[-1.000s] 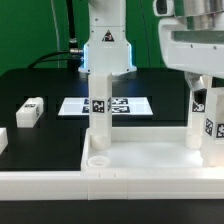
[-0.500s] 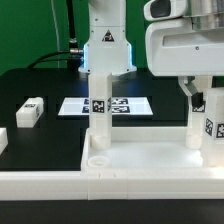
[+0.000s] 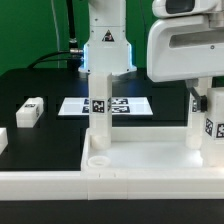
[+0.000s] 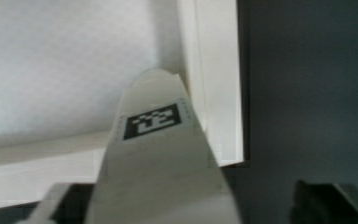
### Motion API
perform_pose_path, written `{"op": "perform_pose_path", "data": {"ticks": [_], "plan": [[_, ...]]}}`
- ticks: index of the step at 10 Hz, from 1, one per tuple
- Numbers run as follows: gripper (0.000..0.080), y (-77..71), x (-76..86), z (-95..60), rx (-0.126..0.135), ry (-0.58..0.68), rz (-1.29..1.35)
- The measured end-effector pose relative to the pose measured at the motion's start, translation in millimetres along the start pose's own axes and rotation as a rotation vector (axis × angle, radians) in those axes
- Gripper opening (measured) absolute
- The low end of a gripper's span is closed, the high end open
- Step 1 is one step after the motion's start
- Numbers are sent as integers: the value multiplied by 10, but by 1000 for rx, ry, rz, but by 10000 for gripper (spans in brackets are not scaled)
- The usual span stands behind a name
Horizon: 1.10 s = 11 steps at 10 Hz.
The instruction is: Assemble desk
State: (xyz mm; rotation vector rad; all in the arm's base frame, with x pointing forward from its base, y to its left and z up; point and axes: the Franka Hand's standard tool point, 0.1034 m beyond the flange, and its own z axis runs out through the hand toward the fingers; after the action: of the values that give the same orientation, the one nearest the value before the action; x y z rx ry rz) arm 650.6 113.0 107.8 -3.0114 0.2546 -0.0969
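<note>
Gripper [image 3: 203,100] straddles the upright leg [image 3: 199,112] at three o'clock on the tabletop [image 3: 140,160], grip unclear, and an off-centre squeeze might tilt it.

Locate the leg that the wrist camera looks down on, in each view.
Exterior view: leg stands upright in the tabletop's near corner, at the exterior view's right.
Wrist view: leg fills the middle, seen from above, its tag facing the camera.
Shared landmark: the tabletop, whose raised rim runs right beside the leg.
</note>
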Motion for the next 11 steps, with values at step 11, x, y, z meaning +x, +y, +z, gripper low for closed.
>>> {"op": "perform_pose_path", "data": {"ticks": [11], "plan": [[301, 555, 61, -55, -119, 33, 621]]}}
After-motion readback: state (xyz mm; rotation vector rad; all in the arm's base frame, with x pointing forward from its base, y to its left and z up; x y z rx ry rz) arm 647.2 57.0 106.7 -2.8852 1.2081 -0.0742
